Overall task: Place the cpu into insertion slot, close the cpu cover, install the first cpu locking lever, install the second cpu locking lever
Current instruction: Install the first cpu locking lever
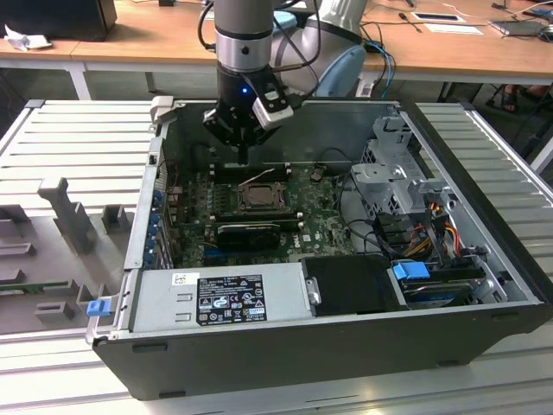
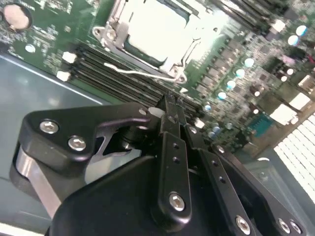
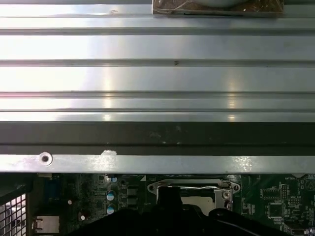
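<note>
1. Right now I hang low inside the open computer case (image 1: pixel 484 285). My gripper (image 1: pixel 244 158) is just off the far edge of the insertion slot (image 1: pixel 257 198).
2. My jaws are drawn together to a narrow point with nothing between them. In the second wrist view my gripper (image 2: pixel 171 105) sits over the long black memory slots (image 2: pixel 110 73), close beside the socket.
3. The cpu (image 2: pixel 156 22) lies in the slot with its pale face up. The cpu cover (image 2: pixel 167 63) lies flat around it, framing that face.
4. A thin wire locking lever (image 2: pixel 140 73) runs along the socket side nearest my tips, between me and the cover. In the exterior view it slants up from the socket's far edge. It is not hooked down.
5. Close behind me, on the far side, stands the case's rear wall (image 1: pixel 346 108).
6. On the socket's near side lies a long black card (image 1: pixel 251 233). Nearer again is the grey power supply (image 1: pixel 216 294) with its label.
7. Toward the exterior view's right are a metal drive cage (image 1: pixel 397 173) and a bundle of coloured cables (image 1: pixel 432 225).
8. A coin battery (image 2: pixel 17 17) and a row of small round capacitors (image 2: pixel 241 69) dot the green board around the socket.
9. The case rests on a ribbed metal table (image 1: pixel 78 130), and wooden desks (image 1: pixel 130 39) stand beyond it.
</note>
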